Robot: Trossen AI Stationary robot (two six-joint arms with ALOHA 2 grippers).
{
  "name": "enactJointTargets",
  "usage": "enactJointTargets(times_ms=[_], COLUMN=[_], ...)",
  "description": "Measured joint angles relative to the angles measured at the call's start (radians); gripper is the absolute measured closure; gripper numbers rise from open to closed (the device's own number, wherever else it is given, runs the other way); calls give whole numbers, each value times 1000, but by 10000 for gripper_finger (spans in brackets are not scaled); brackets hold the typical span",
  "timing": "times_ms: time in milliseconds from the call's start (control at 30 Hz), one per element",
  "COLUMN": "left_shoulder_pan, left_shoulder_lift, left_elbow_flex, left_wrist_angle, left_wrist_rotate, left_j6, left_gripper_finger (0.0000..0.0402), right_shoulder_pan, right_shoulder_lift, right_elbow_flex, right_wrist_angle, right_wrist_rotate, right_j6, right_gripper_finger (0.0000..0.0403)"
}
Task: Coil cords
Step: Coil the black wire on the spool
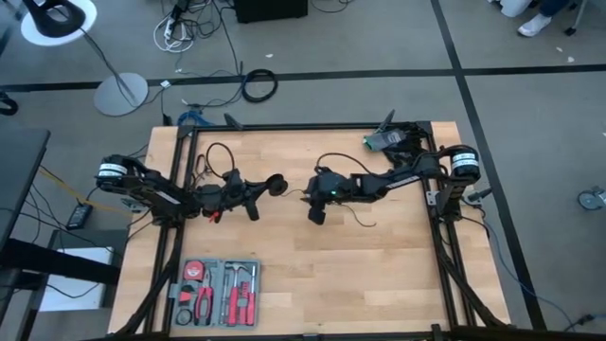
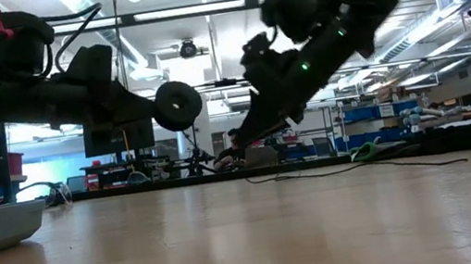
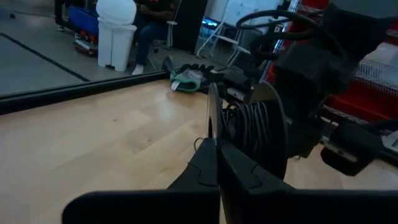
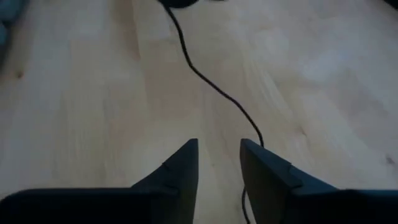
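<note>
Right wrist view: open right claw (image 4: 219, 163) just above the thin black cord (image 4: 211, 84) on the table

Item count, desk and surroundings

Arms: two, each with one end effector, left end effector (image 1: 268, 187), right end effector (image 1: 315, 214); thin black cord (image 4: 211, 81): one; tool tray (image 1: 216, 293): one; desk (image 1: 379, 275): one; floor lamp (image 1: 59, 19): one.

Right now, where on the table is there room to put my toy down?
The bare wood near the front edge, right of the tool case, is free, and so is the back strip between the two arms. The middle is crowded: the left gripper holds the spool of black cord there, the right gripper hangs open, and the thin wire trails beside it.
</note>
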Motion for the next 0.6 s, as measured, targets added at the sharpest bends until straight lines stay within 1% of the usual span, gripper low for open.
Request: enactJointTargets(times_ms=[133, 167, 200, 300, 367, 467, 600], left_shoulder_pan=[0, 0, 0, 0, 0, 0, 0], left_shoulder_lift=[0, 0, 0, 0, 0, 1, 1], left_elbow_flex=[-1, -1, -1, -1, -1, 0, 15], left_wrist_angle=[-2, -2, -2, -1, 4, 34, 55], left_wrist_rotate=[6, 12, 14, 19, 19, 19, 20], left_j6=[1, 4, 7, 8, 8, 12, 14], left_gripper_finger=[401, 401, 401, 401, 401, 401, 401], right_shoulder_pan=[-3, -3, -3, -3, -4, -5, -6], right_shoulder_lift=[7, 13, 13, 19, 26, 66, 138], right_elbow_flex=[-140, -170, -200, -232, -229, -194, -134], right_wrist_angle=[336, 404, 435, 480, 480, 490, 494], right_wrist_rotate=[3, 5, 7, 15, 28, 31, 37], right_j6=[1, -14, -32, -75, -81, -94, -159], right_gripper_finger=[274, 273, 271, 271, 272, 272, 271])
